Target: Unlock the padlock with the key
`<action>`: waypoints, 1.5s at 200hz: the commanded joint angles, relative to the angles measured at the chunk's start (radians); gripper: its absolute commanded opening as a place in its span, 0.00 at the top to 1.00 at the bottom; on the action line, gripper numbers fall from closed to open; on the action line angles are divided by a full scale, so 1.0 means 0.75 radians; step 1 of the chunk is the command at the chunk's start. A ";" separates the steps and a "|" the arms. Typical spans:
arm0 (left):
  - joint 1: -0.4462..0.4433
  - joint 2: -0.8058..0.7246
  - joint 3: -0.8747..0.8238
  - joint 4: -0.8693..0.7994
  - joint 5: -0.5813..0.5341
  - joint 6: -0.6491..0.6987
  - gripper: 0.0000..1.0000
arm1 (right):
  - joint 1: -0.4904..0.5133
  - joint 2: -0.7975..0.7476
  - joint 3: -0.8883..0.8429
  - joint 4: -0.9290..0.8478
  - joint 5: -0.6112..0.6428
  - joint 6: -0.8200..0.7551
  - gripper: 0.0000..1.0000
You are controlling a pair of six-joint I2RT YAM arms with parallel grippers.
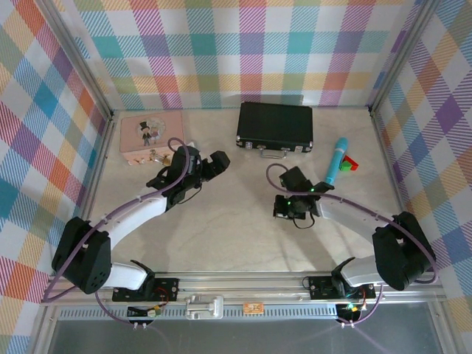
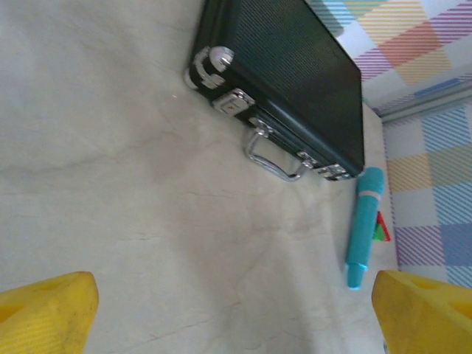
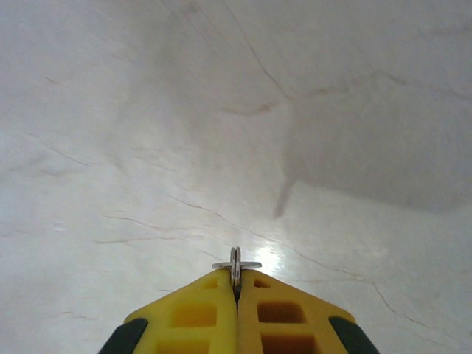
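Observation:
My right gripper [image 3: 237, 289] is shut on the key [image 3: 236, 264], a thin silvery bit of metal with a small ring that pokes out from between the yellow fingertips. It hangs just above bare table. Seen from above, that gripper [image 1: 285, 207] is at centre right. My left gripper [image 1: 217, 162] is open with nothing in it, right of the pink tin [image 1: 140, 133]. In its own wrist view its yellow fingers [image 2: 49, 310] stand wide apart over the table. I cannot make out the padlock; my left arm covers the spot in front of the tin.
A black case [image 1: 274, 125] with a chrome handle lies at the back centre, also in the left wrist view [image 2: 295, 66]. To its right lie a teal pen [image 1: 337, 161] and a small red and green block [image 1: 349, 164]. Plaid walls close in three sides.

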 commanded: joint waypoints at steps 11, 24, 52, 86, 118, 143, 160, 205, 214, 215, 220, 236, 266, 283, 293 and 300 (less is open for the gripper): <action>-0.052 0.112 0.050 0.108 0.098 -0.215 0.06 | -0.101 0.013 0.136 0.074 -0.342 -0.177 1.00; -0.068 0.172 0.083 0.103 0.138 -0.325 0.06 | -0.137 0.045 0.194 0.057 -0.416 -0.215 1.00; -0.121 0.287 0.110 0.169 0.189 -0.618 0.07 | -0.171 0.109 0.310 0.050 -0.514 -0.262 1.00; -0.189 0.383 0.111 0.336 0.206 -1.009 0.08 | -0.173 0.159 0.378 0.135 -0.583 -0.240 1.00; -0.208 0.443 0.115 0.463 0.230 -1.314 0.11 | -0.174 0.198 0.373 0.260 -0.623 -0.185 1.00; -0.220 0.464 0.136 0.508 0.228 -1.411 0.13 | -0.173 0.220 0.364 0.339 -0.634 -0.159 1.00; -0.222 0.455 0.145 0.508 0.221 -1.430 0.15 | -0.173 0.231 0.364 0.362 -0.617 -0.150 1.00; -0.224 0.422 0.134 0.476 0.191 -1.455 0.17 | -0.174 0.256 0.358 0.420 -0.633 -0.133 1.00; -0.225 0.420 0.130 0.480 0.187 -1.458 0.19 | -0.174 0.258 0.358 0.425 -0.630 -0.133 1.00; -0.226 0.418 0.130 0.480 0.186 -1.458 0.19 | -0.174 0.258 0.358 0.425 -0.631 -0.133 1.00; -0.226 0.418 0.133 0.476 0.184 -1.458 0.20 | -0.173 0.258 0.358 0.425 -0.635 -0.133 1.00; -0.227 0.420 0.138 0.464 0.184 -1.457 0.23 | -0.174 0.257 0.356 0.429 -0.647 -0.135 1.00; -0.228 0.426 0.123 0.476 0.166 -1.462 0.37 | -0.172 0.245 0.352 0.413 -0.643 -0.150 1.00; -0.228 0.428 0.111 0.481 0.156 -1.472 0.42 | -0.172 0.241 0.346 0.413 -0.646 -0.152 1.00; -0.228 0.432 0.104 0.496 0.145 -1.481 0.47 | -0.174 0.242 0.346 0.415 -0.654 -0.155 1.00; -0.228 0.434 0.101 0.506 0.140 -1.481 0.52 | -0.174 0.246 0.344 0.417 -0.659 -0.157 1.00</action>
